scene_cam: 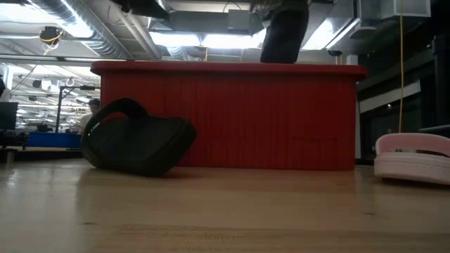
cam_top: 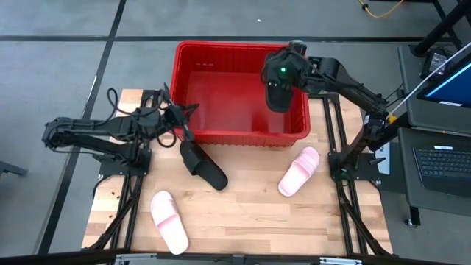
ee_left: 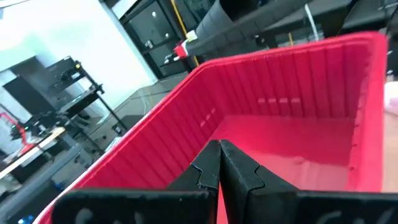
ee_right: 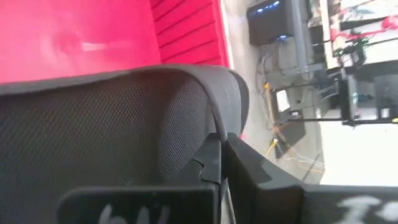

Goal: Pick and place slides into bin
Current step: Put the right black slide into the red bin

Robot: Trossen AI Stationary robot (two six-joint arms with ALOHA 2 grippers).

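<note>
L gripper [cam_top: 179,126] is sitting pressed together w/ nothing in it, by the bin's [cam_top: 193,48] near-left corner, held high and pointing into the bin. 2 pink slides [cam_top: 170,221] are lying on the table. R gripper [cam_top: 283,73] is pinching the 2nd black slide [cam_top: 278,94] over the bin's right side, ready to drop it in.

A light wooden table [cam_top: 243,213] carries the red bin [cam_top: 221,136] at its far edge. In front of the bin lies 1 black slide [cam_top: 202,168], tilted against the wood. 2 pink slides rest on the boards: one [cam_top: 169,221] near the left front corner, one [cam_top: 299,171] to the right.
</note>
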